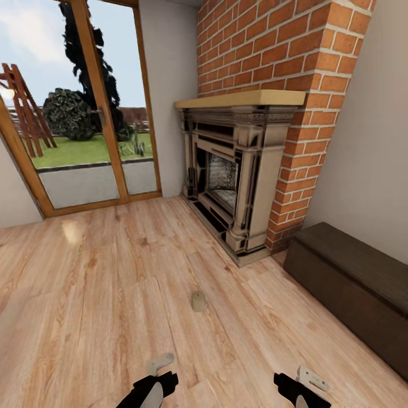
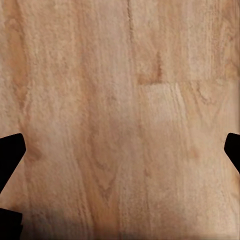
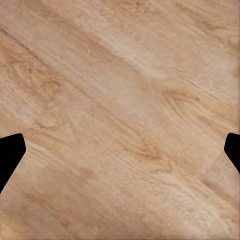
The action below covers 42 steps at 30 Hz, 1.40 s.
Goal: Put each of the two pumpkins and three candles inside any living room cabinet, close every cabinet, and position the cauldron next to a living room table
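Observation:
One candle [image 1: 198,301], a small beige stub, stands on the wood floor a short way ahead of my two arms and between them. The cabinet [image 1: 351,283], long, low and dark brown, runs along the right wall beside the fireplace, and its front looks shut from here. My left gripper [image 2: 120,152] is open over bare floorboards, its black fingertips [image 2: 11,155] far apart. Likewise my right gripper [image 3: 120,152] is open above the floor with nothing between its fingers [image 3: 10,152]. Both wrists sit at the lower edge of the head view. The pumpkins, the cauldron and the table are out of view.
A brick chimney with a stone fireplace [image 1: 235,181] juts into the room ahead on the right. Wood-framed glass doors [image 1: 85,141] to a garden fill the far left wall. Open wood floor [image 1: 102,272] stretches from me to both.

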Tool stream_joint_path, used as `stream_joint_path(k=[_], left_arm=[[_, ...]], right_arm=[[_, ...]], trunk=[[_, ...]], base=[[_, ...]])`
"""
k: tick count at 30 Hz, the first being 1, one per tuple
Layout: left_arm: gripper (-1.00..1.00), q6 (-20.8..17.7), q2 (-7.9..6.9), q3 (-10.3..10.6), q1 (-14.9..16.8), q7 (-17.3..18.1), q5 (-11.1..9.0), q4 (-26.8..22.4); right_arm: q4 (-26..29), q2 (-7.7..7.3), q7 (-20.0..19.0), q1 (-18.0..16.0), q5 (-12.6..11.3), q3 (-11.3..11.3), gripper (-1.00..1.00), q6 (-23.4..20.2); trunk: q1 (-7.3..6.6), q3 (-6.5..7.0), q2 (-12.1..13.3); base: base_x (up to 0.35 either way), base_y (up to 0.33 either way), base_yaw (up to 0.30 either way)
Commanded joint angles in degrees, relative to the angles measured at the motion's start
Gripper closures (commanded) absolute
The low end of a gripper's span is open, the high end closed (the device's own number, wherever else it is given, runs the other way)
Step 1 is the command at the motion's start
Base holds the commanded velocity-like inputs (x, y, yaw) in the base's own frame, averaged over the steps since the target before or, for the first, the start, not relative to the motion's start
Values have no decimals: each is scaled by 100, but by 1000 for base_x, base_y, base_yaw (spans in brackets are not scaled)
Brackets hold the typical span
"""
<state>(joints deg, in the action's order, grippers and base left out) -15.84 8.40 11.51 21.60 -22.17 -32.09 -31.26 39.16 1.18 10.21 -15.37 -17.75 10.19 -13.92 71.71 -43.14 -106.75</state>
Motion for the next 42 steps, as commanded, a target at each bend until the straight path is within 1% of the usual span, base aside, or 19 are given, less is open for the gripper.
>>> stream_joint_path(k=[1,9,13,17,21,28,30,31,32,34,38,42], left_arm=[[-100,-15,-5,35,2,-51,-51,-12],[-100,-15,-5,35,2,-51,-44,-12],[-100,5,-5,43,2,-51,-43,-12],[-100,138,-5,44,2,-43,-50,-12],[-100,158,-3,44,2,-42,-51,-12],[-100,161,1,44,2,-42,-51,-12],[-100,161,3,98,2,-42,-51,-12],[-100,162,0,160,2,-45,-51,-12],[-100,168,-3,275,2,-48,-51,-12],[-100,174,-4,386,2,-54,-51,-12],[-100,178,-5,458,2,-51,-51,-12],[-100,178,-10,465,2,-52,-51,-12]], right_arm=[[13,4,25,-1,-55,10,-100,-20],[38,5,25,-1,-46,4,-100,-10],[33,5,38,-1,-52,8,-100,-14],[8,5,31,-1,-14,0,-100,25],[-199,5,30,-1,15,0,-100,251],[-274,5,48,-1,-34,8,-100,293],[-276,5,41,-1,-40,9,-100,278],[-276,5,38,-1,-41,9,-100,271],[-278,5,36,-1,-43,9,-100,260],[-277,5,35,-1,-43,9,-100,249],[-277,5,31,-1,-44,9,-100,240],[-280,5,28,-1,-51,10,-100,233]], trunk=[[-1,-6,-3],[-1,-6,-3],[-1,-6,-3],[-1,-6,-3],[-1,-6,-3],[-1,-6,-3],[-1,-6,-3],[-1,-6,-3],[-1,-6,-3],[-1,-6,-3],[-1,-6,-3],[-1,-6,-3]], base=[[0,0,-12],[31,21,-1],[258,169,-54],[289,201,-153],[237,218,-23],[129,41,-8],[33,4,-153],[16,2,-217],[8,1,-249],[4,1,-265],[1,0,-278],[0,0,-282]])
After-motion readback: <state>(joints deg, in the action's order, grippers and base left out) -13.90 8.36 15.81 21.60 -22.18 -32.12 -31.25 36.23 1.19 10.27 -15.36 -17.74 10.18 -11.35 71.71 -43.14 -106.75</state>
